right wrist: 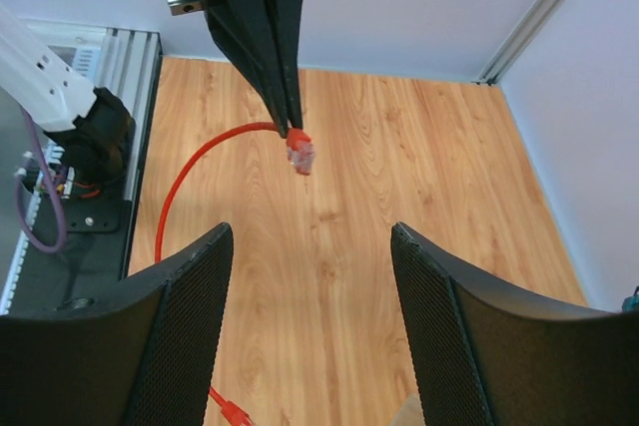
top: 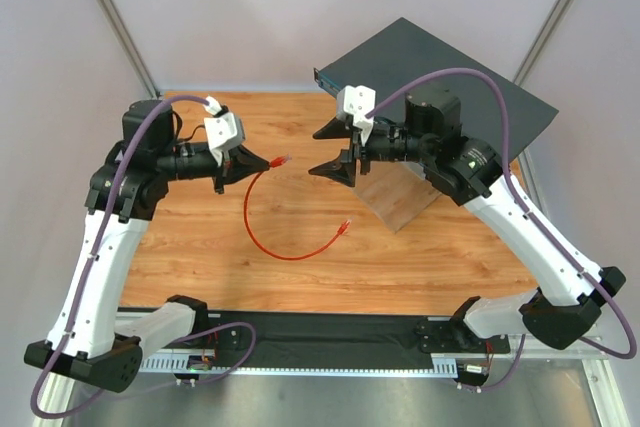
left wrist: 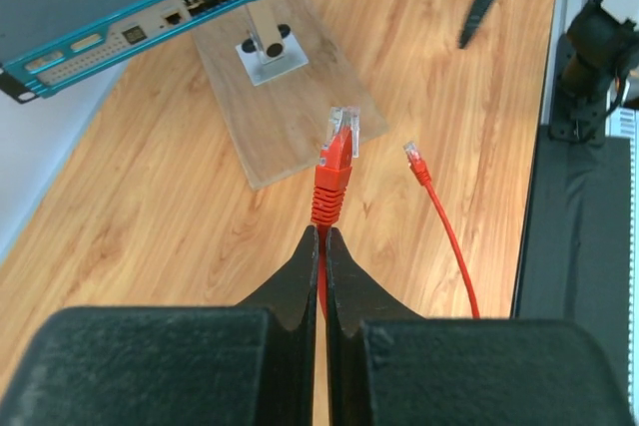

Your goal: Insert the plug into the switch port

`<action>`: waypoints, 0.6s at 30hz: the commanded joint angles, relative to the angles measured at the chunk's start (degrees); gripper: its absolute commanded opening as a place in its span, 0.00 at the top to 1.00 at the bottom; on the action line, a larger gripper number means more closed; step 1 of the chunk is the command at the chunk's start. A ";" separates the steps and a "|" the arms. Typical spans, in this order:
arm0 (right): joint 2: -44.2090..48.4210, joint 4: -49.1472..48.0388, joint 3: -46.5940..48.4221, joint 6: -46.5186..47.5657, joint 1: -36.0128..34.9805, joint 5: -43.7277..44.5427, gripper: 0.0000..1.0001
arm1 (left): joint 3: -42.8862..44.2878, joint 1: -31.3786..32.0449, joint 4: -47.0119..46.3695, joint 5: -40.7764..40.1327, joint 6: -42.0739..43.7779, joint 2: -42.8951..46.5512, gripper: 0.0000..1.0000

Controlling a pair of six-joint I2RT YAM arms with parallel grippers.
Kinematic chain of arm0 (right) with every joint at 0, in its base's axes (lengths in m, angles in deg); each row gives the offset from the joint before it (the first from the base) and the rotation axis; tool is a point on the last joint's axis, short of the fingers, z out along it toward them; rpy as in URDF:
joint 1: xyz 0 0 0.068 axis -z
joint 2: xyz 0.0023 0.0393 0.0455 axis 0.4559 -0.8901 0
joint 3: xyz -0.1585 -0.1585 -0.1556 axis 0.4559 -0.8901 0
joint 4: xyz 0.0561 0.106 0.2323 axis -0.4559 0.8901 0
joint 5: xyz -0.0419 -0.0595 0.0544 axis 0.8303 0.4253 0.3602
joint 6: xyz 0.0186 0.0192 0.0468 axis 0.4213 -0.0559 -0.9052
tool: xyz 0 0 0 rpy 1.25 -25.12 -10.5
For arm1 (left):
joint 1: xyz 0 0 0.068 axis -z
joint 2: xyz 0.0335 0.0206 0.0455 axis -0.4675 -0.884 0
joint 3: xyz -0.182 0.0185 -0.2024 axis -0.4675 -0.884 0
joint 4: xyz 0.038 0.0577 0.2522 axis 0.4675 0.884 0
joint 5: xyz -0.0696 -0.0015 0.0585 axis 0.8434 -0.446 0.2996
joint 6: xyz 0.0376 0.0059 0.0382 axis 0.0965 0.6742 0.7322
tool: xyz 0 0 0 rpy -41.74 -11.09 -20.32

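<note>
Tabletop (top: 200, 237): wood-grain | walls (top: 260, 17): plain pale grey | plug (left wrist: 334, 162): in left pincer (left wrist: 321, 238)

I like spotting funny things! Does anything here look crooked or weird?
Yes, a little. The switch sits crooked, turned cornerwise to the table and poking past its back edge, perched over a wooden board rather than lying flat. The red cable curls in a loose loop. Nothing looks broken or spilled.

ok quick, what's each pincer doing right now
left pincer: closed, holding the plug by its red cable, right behind the boot
right pincer: open, holding nothing
</note>
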 commanded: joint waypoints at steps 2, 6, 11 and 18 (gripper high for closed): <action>0.51 1.59 -0.06 9.55 -1.50 1.95 0.37 | 2.09 3.70 3.97 -3.21 10.93 0.15 1.00; 0.07 2.65 -0.50 12.37 -3.87 4.14 0.40 | 1.91 6.08 4.33 -5.14 12.95 0.24 1.00; -0.28 3.79 -0.94 14.13 -5.37 5.20 0.45 | 2.00 8.71 4.33 -8.22 15.23 -0.20 1.00; -1.43 3.71 -1.03 12.65 -6.17 7.84 0.51 | 2.61 10.38 4.15 -9.72 16.11 -0.99 1.00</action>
